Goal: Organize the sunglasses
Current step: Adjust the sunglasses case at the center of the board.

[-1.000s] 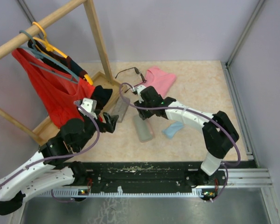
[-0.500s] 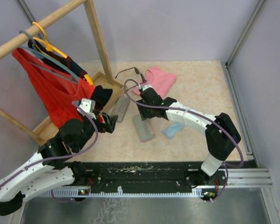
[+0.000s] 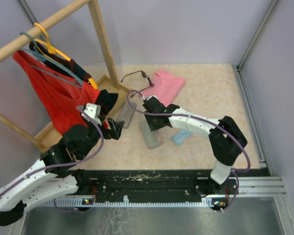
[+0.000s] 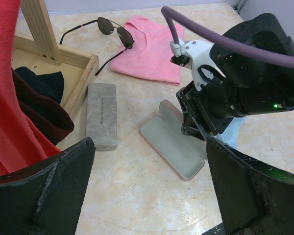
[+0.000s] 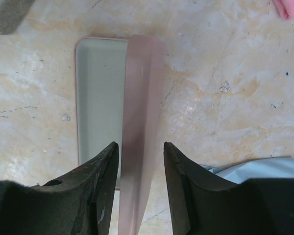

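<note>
Moved: R end effector back from sunglasses to open pink case | narrow, astride lid, grip unclear | L end effector wide, empty | sunglasses uncased.

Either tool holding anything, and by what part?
Left tool: nothing, open. Right tool straddles the raised lid of the pink case; grip cannot be told.

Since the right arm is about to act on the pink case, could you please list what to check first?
1. Pink case open, tray empty: ok.
2. Right gripper straddling the lid: ok.
3. Lid actually gripped: cannot tell.
4. Left gripper open, holding nothing: ok.
5. Sunglasses free, partly on the pink fabric: ok.
6. Grey case apart from the pink case: ok.
</note>
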